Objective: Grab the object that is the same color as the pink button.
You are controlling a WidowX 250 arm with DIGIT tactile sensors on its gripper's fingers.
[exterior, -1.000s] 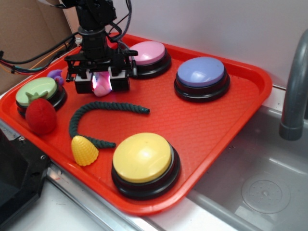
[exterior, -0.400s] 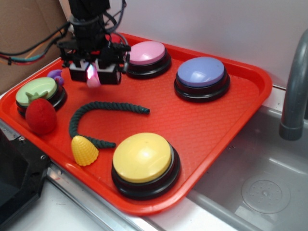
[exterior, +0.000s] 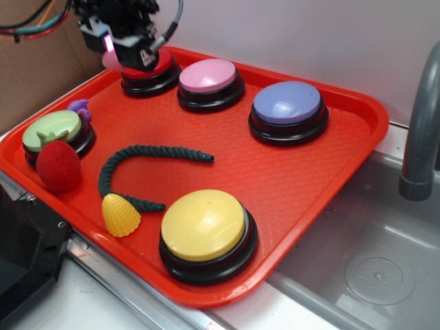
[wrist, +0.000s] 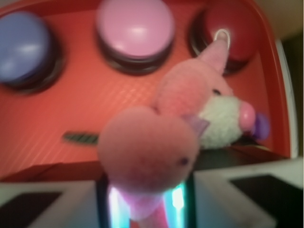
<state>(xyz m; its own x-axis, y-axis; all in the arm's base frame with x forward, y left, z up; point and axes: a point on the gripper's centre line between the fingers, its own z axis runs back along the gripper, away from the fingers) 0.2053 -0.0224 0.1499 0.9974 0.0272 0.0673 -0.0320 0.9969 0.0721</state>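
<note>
The pink plush toy (wrist: 156, 142) fills the wrist view, pinched at its lower end between my fingers, its pale white patch to the right. In the exterior view my gripper (exterior: 110, 45) is raised above the tray's far left corner, shut on the toy, of which a pink sliver (exterior: 108, 45) shows. It hangs just left of the red button (exterior: 148, 72). The pink button (exterior: 208, 75) stands on the tray to the right of that; it also shows at the top of the wrist view as the pink button (wrist: 135, 28).
On the orange tray (exterior: 289, 185) are a lavender-blue button (exterior: 287, 103), a yellow button (exterior: 204, 225), a green button (exterior: 53, 130), a fuzzy red ball (exterior: 58, 165), a small purple toy (exterior: 80, 108), a dark rope (exterior: 148, 155) and a yellow cone (exterior: 120, 215). A grey faucet (exterior: 421, 124) stands right.
My gripper rose off the tray with the pink toy and moved back and left, from beside the pink button to above the tray's far left corner, uncovering the red button.
</note>
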